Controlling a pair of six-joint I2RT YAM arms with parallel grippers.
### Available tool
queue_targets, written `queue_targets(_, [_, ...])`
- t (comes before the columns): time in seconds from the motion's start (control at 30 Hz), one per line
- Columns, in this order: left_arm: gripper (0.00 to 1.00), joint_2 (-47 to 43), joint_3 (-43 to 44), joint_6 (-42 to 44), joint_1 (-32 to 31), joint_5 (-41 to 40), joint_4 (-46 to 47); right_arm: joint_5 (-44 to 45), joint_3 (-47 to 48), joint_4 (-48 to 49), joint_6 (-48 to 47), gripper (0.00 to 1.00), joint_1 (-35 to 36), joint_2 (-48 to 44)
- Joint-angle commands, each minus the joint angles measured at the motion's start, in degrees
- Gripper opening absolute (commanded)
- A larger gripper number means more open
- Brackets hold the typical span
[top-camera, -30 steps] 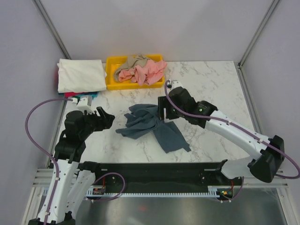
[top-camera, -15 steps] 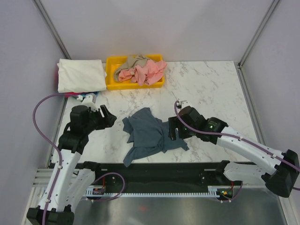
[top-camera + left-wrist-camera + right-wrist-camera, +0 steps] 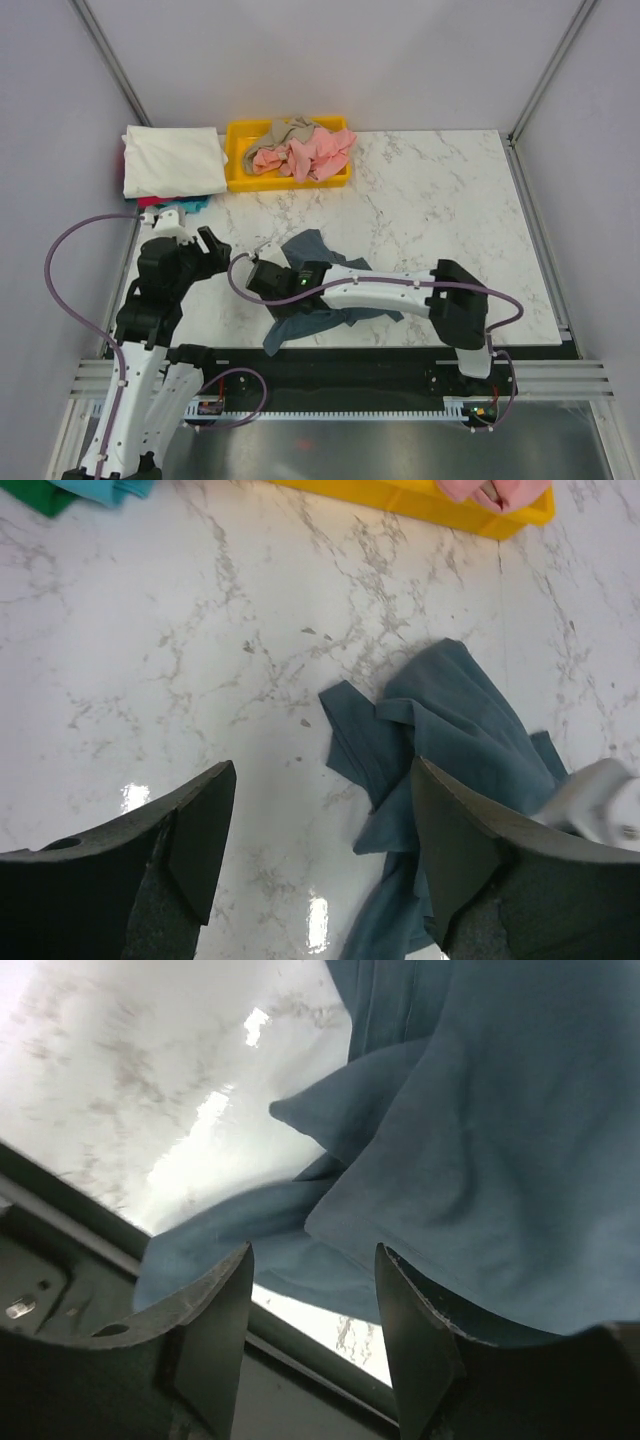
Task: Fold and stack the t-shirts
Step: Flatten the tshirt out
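Note:
The dark slate-blue t-shirt (image 3: 305, 248) lies crumpled on the marble table near its front edge. My right gripper (image 3: 262, 280) has reached across it to its near-left part. In the right wrist view the right gripper (image 3: 315, 1260) is open and empty just above the shirt's (image 3: 480, 1140) near edge. My left gripper (image 3: 218, 250) is open and empty over bare marble to the left of the shirt. In the left wrist view the left gripper (image 3: 320, 810) has the shirt (image 3: 450, 720) on its right. Salmon-pink (image 3: 310, 155) and tan (image 3: 290, 128) shirts lie in the bin.
A yellow bin (image 3: 240, 175) stands at the back centre-left. A folded stack with a cream-white shirt (image 3: 172, 160) on top and teal (image 3: 195, 203) beneath sits at the back left. The black front rail (image 3: 60, 1290) runs close under the right gripper.
The right arm has swung left across the shirt, from its right side to its near-left edge. The shirt was dragged toward the front edge a second ago. The left gripper has barely moved.

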Motion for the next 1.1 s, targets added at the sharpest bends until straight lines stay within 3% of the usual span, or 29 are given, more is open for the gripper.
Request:
queue_targets(0.0, [0.79, -3.5, 0.19, -1.7, 0.41, -8.55, -0.35, 5.09, 5.41, -5.04, 3.01, 0.59, 1.35, 5.01])
queue_targets(0.23, [0.81, -4.12, 0.28, -1.35, 0.41, -6.8, -0.27, 12.82, 12.36, -12.34, 5.82, 0.51, 3.03, 14.59])
queue_targets(0.77, [0.81, -4.82, 0.11, -0.91, 0.32, -5.05, 0.35, 23.99, 14.3, -19.99, 9.87, 0.4, 3.29, 18.65])
queue_targets(0.8, [0.81, -4.82, 0.11, -0.91, 0.32, -4.96, 0.26, 24.08, 14.04, -19.99, 10.05, 0.38, 3.29, 18.47])
queue_targets(0.97, [0.81, -4.56, 0.02, -0.82, 0.32, -4.61, 0.44, 24.96, 13.07, -19.55, 10.22, 0.01, 3.29, 15.57])
queue_targets(1.07, [0.81, -4.56, 0.02, -0.74, 0.32, -4.6, 0.53, 25.04, 12.37, -19.03, 10.14, 0.0, 3.56, 12.94])
